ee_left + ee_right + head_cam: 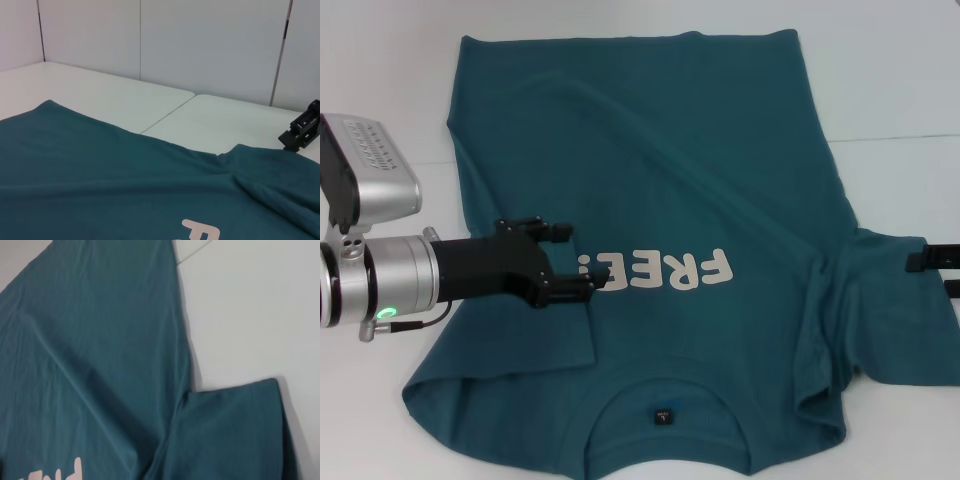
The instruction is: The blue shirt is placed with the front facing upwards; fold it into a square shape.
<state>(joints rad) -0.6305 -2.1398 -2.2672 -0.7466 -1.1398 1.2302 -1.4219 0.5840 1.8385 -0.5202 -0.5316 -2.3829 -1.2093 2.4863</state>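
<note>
From the head camera, you see the blue shirt (650, 250) lying flat on the white table (890, 90), front up, collar toward the robot and hem on the far side, so its long axis runs away from you. The left end effector (566, 262) hangs over the shirt's left part, just beside the white letters (655, 272); its fingers are apart and hold nothing. The left side of the shirt seems already folded inward, I think, while the right sleeve (895, 305) lies spread out. The right end effector (932, 270) waits at the edge of this sleeve, so the right arm is the nearer one for the next fold; it is open.

From the left wrist camera, the shirt fills the lower part, and the right end effector (303, 129) shows far across, touching the cloth edge.

From the right wrist camera, the sleeve (235, 435) lies directly below.
</note>
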